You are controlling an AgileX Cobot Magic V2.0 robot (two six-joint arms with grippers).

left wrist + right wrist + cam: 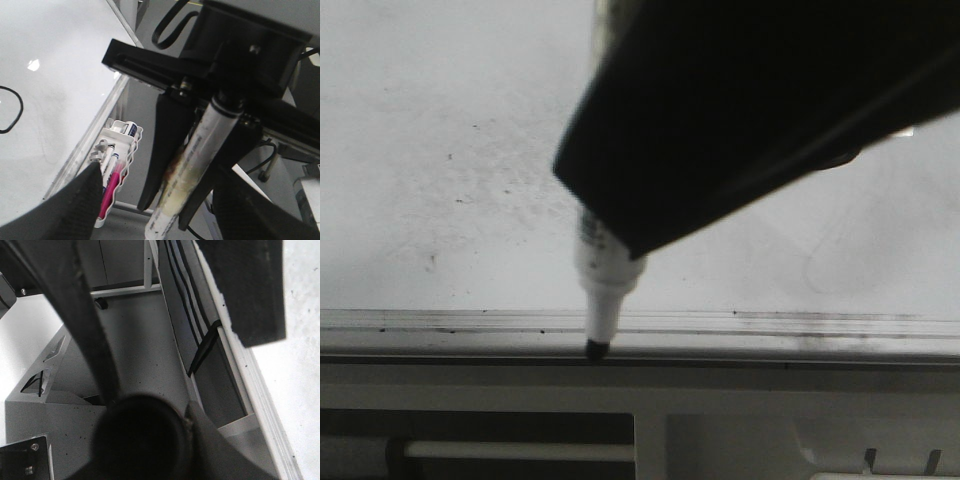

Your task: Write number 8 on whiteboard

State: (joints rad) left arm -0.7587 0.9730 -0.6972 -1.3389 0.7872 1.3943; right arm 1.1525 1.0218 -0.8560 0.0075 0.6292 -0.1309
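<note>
Whiteboard (440, 150) smudged; marker (603, 290) tip off its rail (800, 322), clamped in a gripper (left's opening unclear). Black curve (12, 111) drawn; 8 prob. unfinished.

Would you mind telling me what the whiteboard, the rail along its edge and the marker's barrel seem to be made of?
The whiteboard: a glossy coated panel, judging by its glare; smudged grey. The rail: probably pale brushed metal, given its straight ridges. The marker: likely white plastic, smooth with a printed label and dark tip.
</note>
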